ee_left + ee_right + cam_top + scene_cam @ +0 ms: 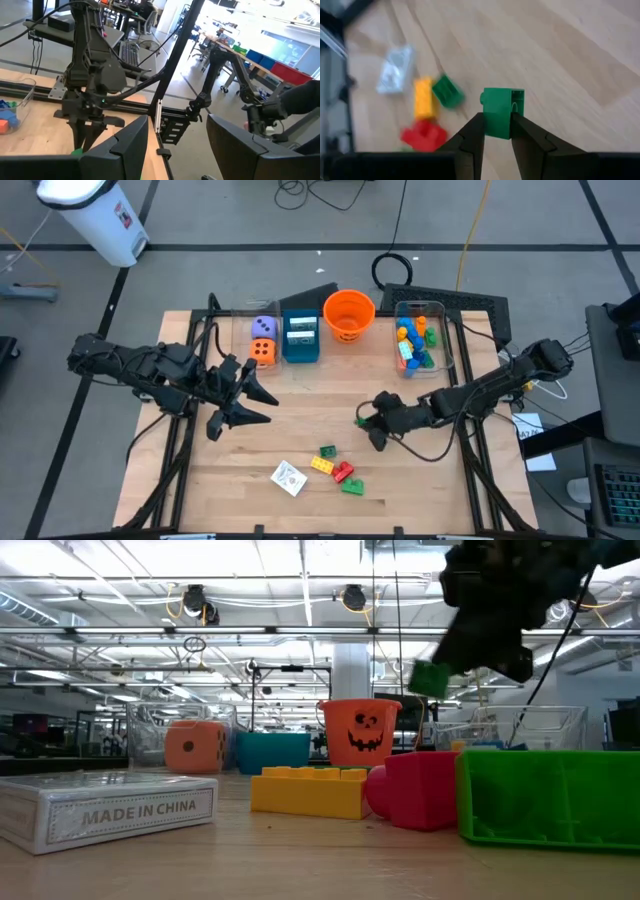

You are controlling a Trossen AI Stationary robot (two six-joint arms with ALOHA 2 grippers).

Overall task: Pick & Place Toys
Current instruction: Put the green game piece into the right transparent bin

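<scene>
- The right gripper (497, 131) is grasping a green brick (503, 112) between its two fingers and holding it clear above the table (300, 395), at roughly 4 o'clock from the table centre.
- In the low view, the green brick (430, 679) is hanging in the air under the dark gripper.
- The left gripper (262, 405) is hovering at 9 o'clock of the table centre with its fingers spread apart, gripping nothing.
- A yellow brick (322, 465), a red brick (343, 473), and two more green bricks (327, 451) are lying clustered at 6 o'clock, with a white card box (288, 478) just beside them.
- An orange die (263, 351) and a purple die (264, 328) are sitting in a clear bin (240, 330) at 11 o'clock.
- Further bricks are lying in a second clear bin (445, 330) at 2 o'clock.
</scene>
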